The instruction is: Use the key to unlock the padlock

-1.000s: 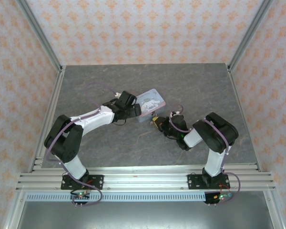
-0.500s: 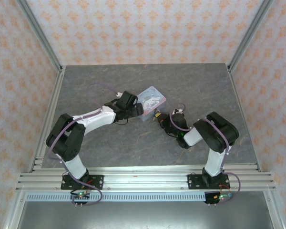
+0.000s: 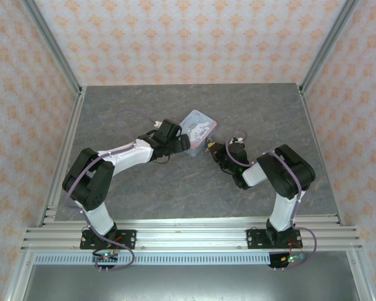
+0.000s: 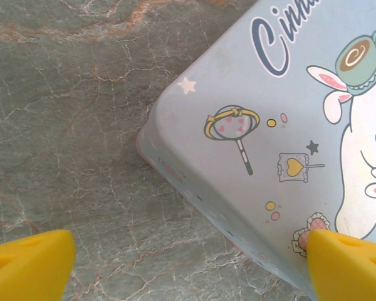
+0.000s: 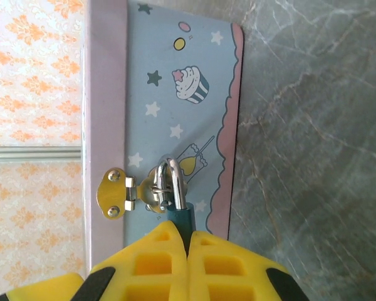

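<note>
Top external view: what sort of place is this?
Most likely a lab test cell, not a home: patterned wall panels in an aluminium frame enclose a stone-look table, with a left arm and right arm bolted to a rail at its near edge.

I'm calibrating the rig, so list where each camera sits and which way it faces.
Top external: above and behind the arms, looking down at the table; both arms show, left tool and right tool flanking the tin.
Left wrist: on the left arm, looking down at the tin's lid; its yellow fingers stand apart.
Right wrist: on the right arm, facing the tin's hasp side and padlock; its fingers are shut.
Shared: all three show the tin.
</note>
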